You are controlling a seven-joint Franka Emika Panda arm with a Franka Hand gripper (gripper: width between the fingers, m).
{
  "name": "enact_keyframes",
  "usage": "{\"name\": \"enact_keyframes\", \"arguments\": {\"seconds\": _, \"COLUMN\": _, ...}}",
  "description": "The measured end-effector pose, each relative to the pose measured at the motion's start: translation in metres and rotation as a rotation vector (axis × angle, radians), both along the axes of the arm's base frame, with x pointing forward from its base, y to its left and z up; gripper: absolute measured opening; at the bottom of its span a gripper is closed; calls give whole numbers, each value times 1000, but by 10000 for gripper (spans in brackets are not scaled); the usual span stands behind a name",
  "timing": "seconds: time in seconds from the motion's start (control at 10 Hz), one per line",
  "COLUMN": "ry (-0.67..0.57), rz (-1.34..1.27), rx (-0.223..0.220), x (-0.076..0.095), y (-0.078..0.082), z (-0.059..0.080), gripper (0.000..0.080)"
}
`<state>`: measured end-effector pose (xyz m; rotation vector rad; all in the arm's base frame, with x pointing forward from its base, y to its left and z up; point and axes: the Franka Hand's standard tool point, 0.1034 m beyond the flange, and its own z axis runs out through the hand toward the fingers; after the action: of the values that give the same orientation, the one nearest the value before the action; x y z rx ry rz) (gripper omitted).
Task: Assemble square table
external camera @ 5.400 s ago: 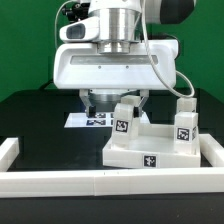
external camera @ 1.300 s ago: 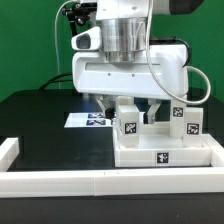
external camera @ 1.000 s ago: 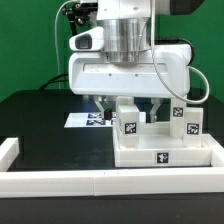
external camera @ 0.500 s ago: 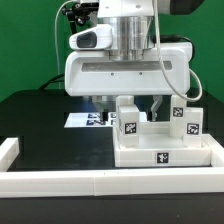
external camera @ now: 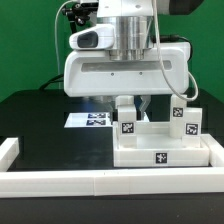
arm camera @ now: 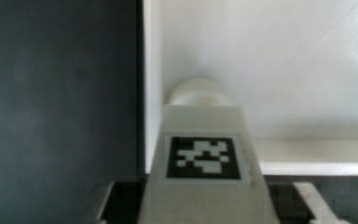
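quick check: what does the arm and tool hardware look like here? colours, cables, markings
White boxy tool housing with a dark horizontal slot, under a grey metal cylindrical wrist. A thin pale cable drapes across its front; black camera mount at the exterior view's left. No markings visible.

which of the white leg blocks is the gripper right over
The leg block on the exterior view's left, directly under the gripper. The other leg block stands off to the right.

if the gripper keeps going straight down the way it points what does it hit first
Most likely the upright leg block standing on the square table slab. The gripper hangs directly above it, a finger either side, and the wrist view shows the block's tag centred between them.
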<state>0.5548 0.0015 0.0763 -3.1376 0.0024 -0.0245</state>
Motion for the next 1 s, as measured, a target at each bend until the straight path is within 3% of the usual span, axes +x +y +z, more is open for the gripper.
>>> {"name": "enact_keyframes", "arguments": {"seconds": 0.4, "ry": 0, "rz": -71, "rx": 4, "x": 0, "y": 0, "z": 0, "gripper": 291}}
{"name": "enact_keyframes", "arguments": {"seconds": 1.0, "ry": -30, "rz": -624, "rx": 22, "x": -1, "y": 0, "z": -2, "gripper": 291}}
